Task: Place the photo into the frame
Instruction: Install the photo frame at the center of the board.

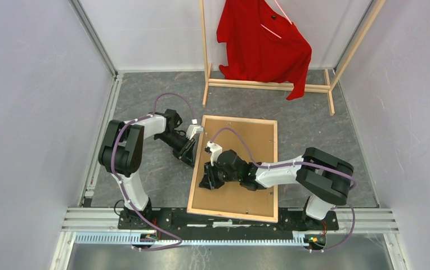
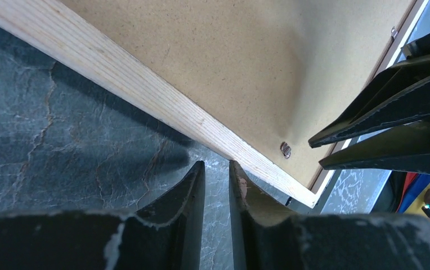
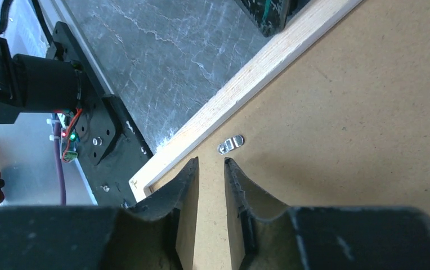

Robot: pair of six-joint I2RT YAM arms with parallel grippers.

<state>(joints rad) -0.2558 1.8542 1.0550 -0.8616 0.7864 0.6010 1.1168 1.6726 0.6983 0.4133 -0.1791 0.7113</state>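
Observation:
The frame (image 1: 196, 169) lies face down mid-table, its bare-wood back rail (image 2: 145, 95) up. A brown backing board (image 1: 249, 140) fills it. The photo is hidden. My left gripper (image 1: 192, 147) hovers low over the grey floor just outside the frame's left rail, jaws (image 2: 217, 164) drawn to a thin slit, holding nothing. My right gripper (image 1: 208, 180) is over the board near the left rail (image 3: 246, 84), jaws (image 3: 211, 161) likewise nearly together and empty, tips just short of a small metal turn clip (image 3: 231, 144). Another clip (image 2: 285, 149) shows near the frame's corner.
A wooden clothes rack (image 1: 269, 85) with a red shirt (image 1: 263, 45) stands at the back. White walls close the left and right sides. The arms' mounting rail (image 1: 229, 216) runs along the near edge, touching the frame's near side.

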